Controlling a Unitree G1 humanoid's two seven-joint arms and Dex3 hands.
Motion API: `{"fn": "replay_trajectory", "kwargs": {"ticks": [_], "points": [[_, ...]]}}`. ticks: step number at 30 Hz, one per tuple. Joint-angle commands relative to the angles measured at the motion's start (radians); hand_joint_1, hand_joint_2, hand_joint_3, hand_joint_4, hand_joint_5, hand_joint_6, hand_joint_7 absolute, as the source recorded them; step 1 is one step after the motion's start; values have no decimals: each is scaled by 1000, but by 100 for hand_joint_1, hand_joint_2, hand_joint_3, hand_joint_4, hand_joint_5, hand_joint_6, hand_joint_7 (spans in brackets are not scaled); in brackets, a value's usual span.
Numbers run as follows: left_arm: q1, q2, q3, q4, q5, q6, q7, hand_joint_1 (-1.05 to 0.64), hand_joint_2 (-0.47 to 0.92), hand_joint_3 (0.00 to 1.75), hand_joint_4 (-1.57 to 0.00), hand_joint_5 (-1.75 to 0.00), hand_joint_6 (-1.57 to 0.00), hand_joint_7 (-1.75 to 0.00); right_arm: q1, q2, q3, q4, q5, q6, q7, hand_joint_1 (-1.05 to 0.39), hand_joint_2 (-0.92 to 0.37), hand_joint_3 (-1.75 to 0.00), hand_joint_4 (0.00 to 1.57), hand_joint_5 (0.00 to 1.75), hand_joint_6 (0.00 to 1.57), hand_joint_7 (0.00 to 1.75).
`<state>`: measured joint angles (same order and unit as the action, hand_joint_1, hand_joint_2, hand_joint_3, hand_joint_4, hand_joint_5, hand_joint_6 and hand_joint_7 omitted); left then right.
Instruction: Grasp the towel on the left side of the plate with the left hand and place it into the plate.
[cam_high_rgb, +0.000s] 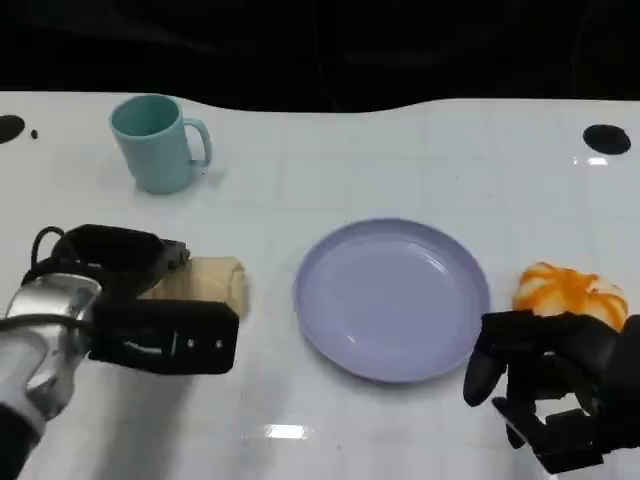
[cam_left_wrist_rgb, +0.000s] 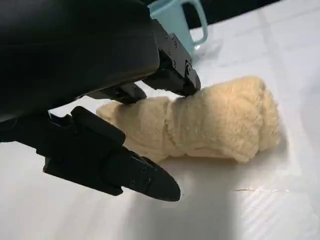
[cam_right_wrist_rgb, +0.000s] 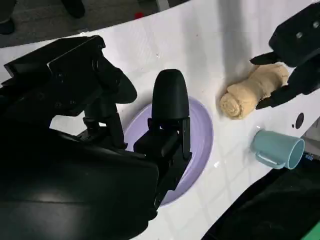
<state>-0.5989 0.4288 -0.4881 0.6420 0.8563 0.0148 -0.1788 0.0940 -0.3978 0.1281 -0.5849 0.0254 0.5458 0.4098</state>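
My left hand (cam_left_wrist_rgb: 125, 125) straddles the towel (cam_left_wrist_rgb: 220, 125), fingers apart, not yet gripping; next, close, then carry to plate (cam_high_rgb: 392, 298).

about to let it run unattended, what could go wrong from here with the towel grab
1. The left hand sits at one end of the rolled towel, fingers on both sides; an off-centre grip could let the roll droop or unroll when lifted.
2. The teal mug stands just behind the towel; a wide lift could knock it.
3. The plate is shallow, so the roll might tumble off its rim toward the orange object.
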Motion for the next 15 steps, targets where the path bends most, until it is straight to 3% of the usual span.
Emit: {"fn": "replay_trajectory", "kwargs": {"ticks": [1, 6, 7, 10, 12, 13, 14, 15], "points": [[-54, -31, -21, 195, -26, -66, 67, -51, 91, 2, -59, -7, -46, -1, 6, -14, -10, -16, -1, -4, -1, 4, -57, -110, 68, 168, 69, 143], [-77, -65, -15, 341, -66, -123, 177, -39, 92, 10, -77, -14, -58, -5, 5, -11, -7, -12, -3, -10, -3, 4, -57, -109, 69, 169, 70, 144], [-80, -68, -13, 361, -72, -132, 199, -35, 92, 13, -82, -29, -66, -4, 6, -11, -6, -11, -4, -12, -3, 4, -57, -109, 69, 169, 70, 144], [-86, -73, -12, 397, -91, -158, 250, -28, 92, 16, -69, -87, -83, -3, 6, -10, -6, -12, -3, -11, -4, 4, -57, -109, 69, 168, 70, 143], [-86, -71, -19, 417, -89, -186, 306, -27, 92, 16, -67, -96, -85, -3, 5, -10, -7, -10, -4, -14, -3, 4, -57, -109, 69, 167, 70, 143], [-82, -68, -22, 423, -85, -208, 354, -23, 92, 24, -77, -134, -97, -39, 5, -10, -8, -7, -3, -20, -2, 4, -57, -110, 70, 168, 70, 143], [-79, -66, -23, 430, -84, -229, 393, -21, 90, 34, -84, -158, -84, -108, 5, -10, -9, -4, -2, -24, -1, 5, -56, -110, 70, 168, 71, 144], [-78, -65, -24, 436, -84, -244, 421, -20, 88, 42, -86, -166, -75, -139, 4, -10, -9, -2, -1, -26, 0, 5, -56, -110, 70, 168, 71, 144]]}}
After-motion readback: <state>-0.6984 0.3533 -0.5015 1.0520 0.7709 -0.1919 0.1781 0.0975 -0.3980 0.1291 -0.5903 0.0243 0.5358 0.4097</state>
